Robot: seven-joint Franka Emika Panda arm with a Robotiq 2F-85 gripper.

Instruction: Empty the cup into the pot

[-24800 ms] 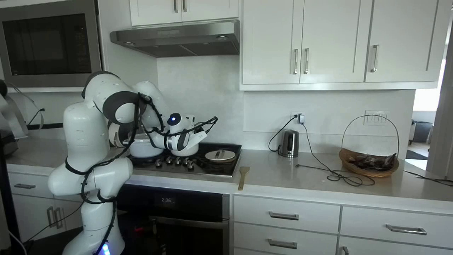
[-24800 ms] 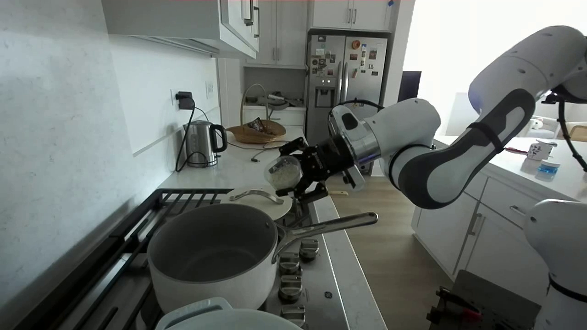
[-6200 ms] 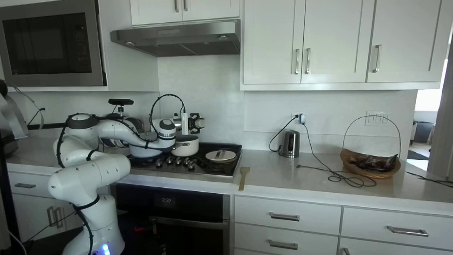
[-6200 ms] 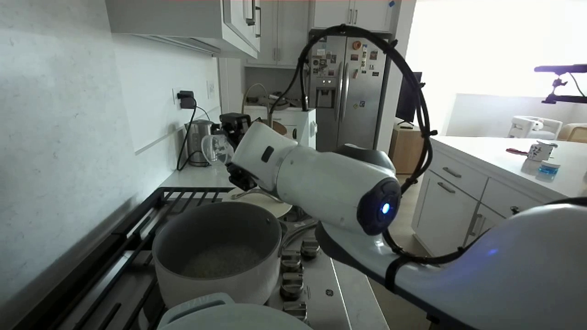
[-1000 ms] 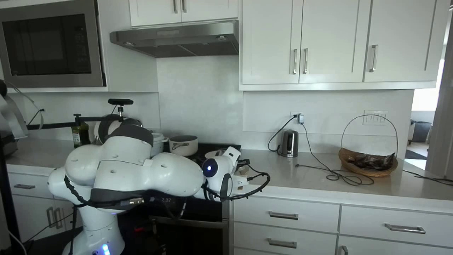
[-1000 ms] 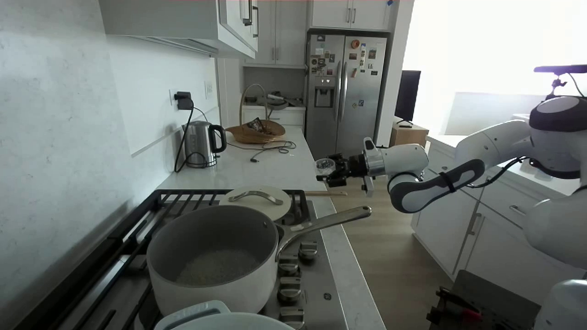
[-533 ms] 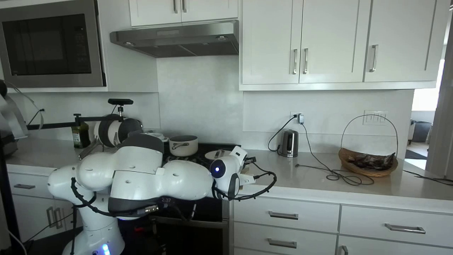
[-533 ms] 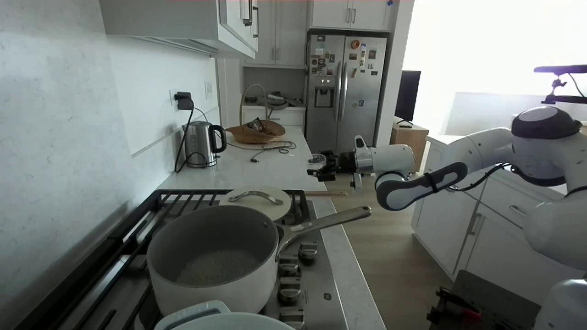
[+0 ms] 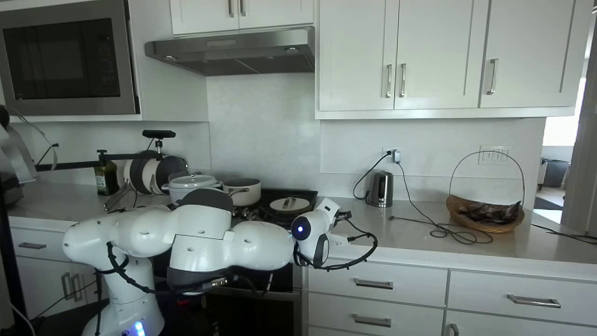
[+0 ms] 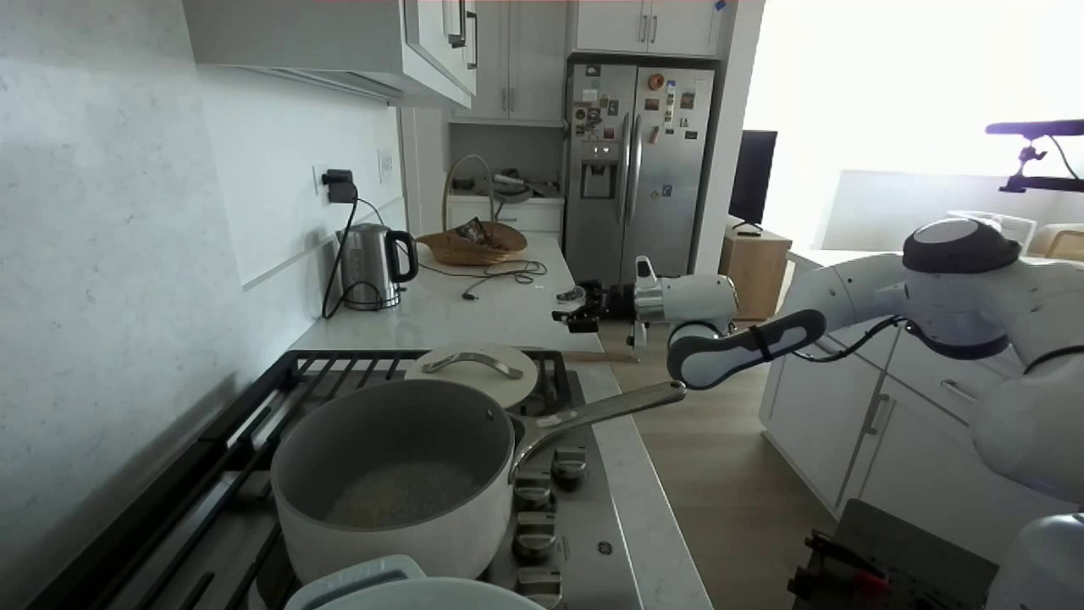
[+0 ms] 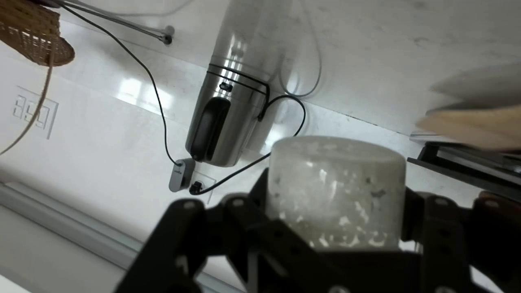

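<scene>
Presently, the cup [image 11: 338, 183] is held in the gripper [image 10: 577, 307]: the fingers [image 11: 259, 194] bear on opposite sides of its body. The cup is translucent, with pale residue visible through the wall; its exact tilt cannot be determined. In an exterior view it is located near the front edge of the counter [image 10: 508, 322], well apart from the pot [image 10: 389, 432]. The pot rests upright on the cooktop [image 10: 593, 500], its long handle extending toward the front edge; pale grains [image 10: 402, 496] lie on its bottom. A cream lid [image 10: 474, 377] lies flat on the cooktop beside the pot. A blue-grey lidded pot [image 9: 190, 182] stands just beside it, opposite the lid. A wooden spatula [image 10: 597, 357] lies on the counter next to the cooktop. Farther along are the steel kettle [image 9: 382, 189] and the wicker basket [image 9: 494, 228]
</scene>
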